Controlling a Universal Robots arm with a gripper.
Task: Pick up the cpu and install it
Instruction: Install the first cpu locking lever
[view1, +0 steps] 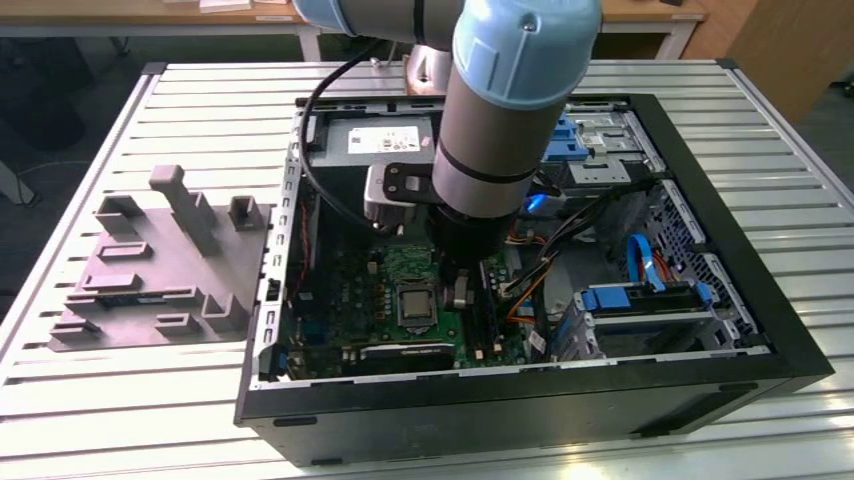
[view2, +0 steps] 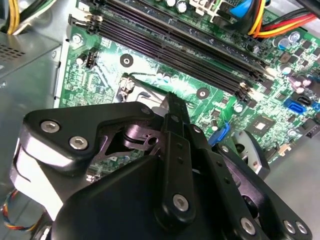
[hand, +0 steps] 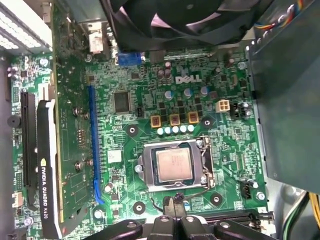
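With the small flat square cpu (hand: 173, 165) with its dull silver top already lying inside the metal socket frame (hand: 173, 167) of the green motherboard (hand: 150, 150), the black gripper (hand: 173, 223), fingers seemingly pressed together and empty, is hovering just beside it, risking scraping nearby components.

Glaring off the slatted table (view1: 174, 420) under even overhead light; shadowing the case (view1: 747, 330) interior beneath the arm (view1: 501, 120); blurring the near gripper (view2: 172, 107); gleaming on the cpu (hand: 173, 165).
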